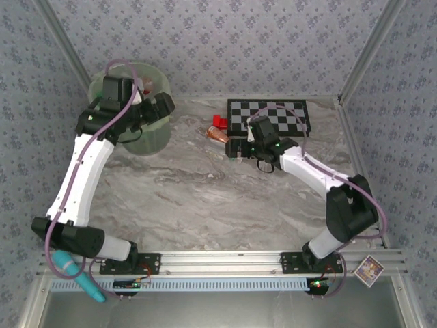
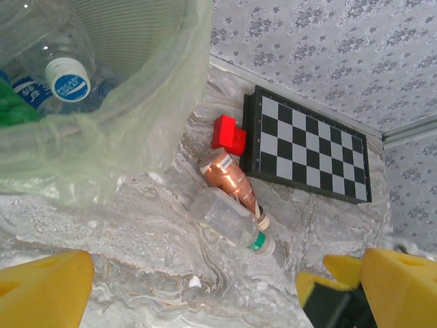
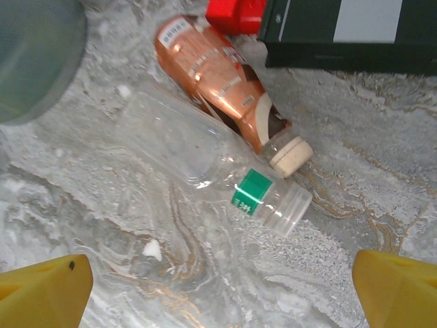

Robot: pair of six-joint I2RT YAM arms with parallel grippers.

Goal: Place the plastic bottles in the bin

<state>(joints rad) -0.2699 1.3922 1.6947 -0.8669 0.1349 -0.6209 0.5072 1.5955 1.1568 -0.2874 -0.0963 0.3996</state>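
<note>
The pale-green bin (image 1: 149,140) stands at the far left, with a clear bottle with a blue cap (image 2: 67,78) and a green one (image 2: 13,109) inside it (image 2: 147,102). My left gripper (image 1: 161,106) hangs open and empty by the bin's rim, its yellow fingertips (image 2: 42,290) spread wide. An orange-red bottle (image 1: 218,134) and a clear bottle with a green band (image 3: 198,154) lie side by side on the table. They touch along their length, caps toward the near right (image 2: 232,219). My right gripper (image 1: 240,147) hovers open just short of the clear bottle's cap (image 3: 287,206), holding nothing.
A small red block (image 1: 219,121) sits against the left edge of the black-and-white checkerboard (image 1: 270,116), right behind the orange-red bottle (image 3: 218,82). Patterned walls close the back and sides. Bare marble table (image 1: 205,198) lies in front of the bottles.
</note>
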